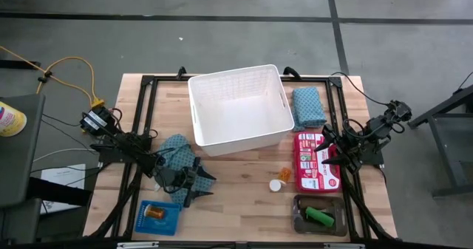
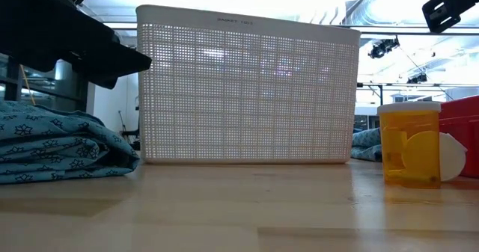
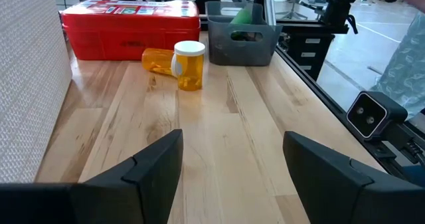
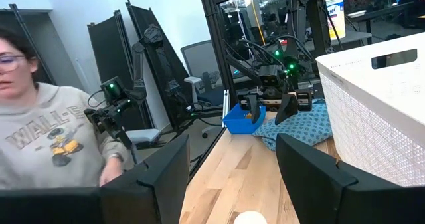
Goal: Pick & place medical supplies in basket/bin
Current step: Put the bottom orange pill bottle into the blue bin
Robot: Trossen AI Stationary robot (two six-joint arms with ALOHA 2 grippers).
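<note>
Left gripper hovers beside the teal cloth, right gripper over the red case — both sets of jaws apart, nothing held.

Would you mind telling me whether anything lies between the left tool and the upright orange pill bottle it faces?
Nothing visible does. The left tool is open, and only bare wooden table stretches from its fingers to the pill bottle. A second bottle lies tipped beside it, with the red case behind.

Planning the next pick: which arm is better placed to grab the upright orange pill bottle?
Left. Its open gripper faces the orange pill bottle across bare table; the right gripper hangs above the red case.
</note>
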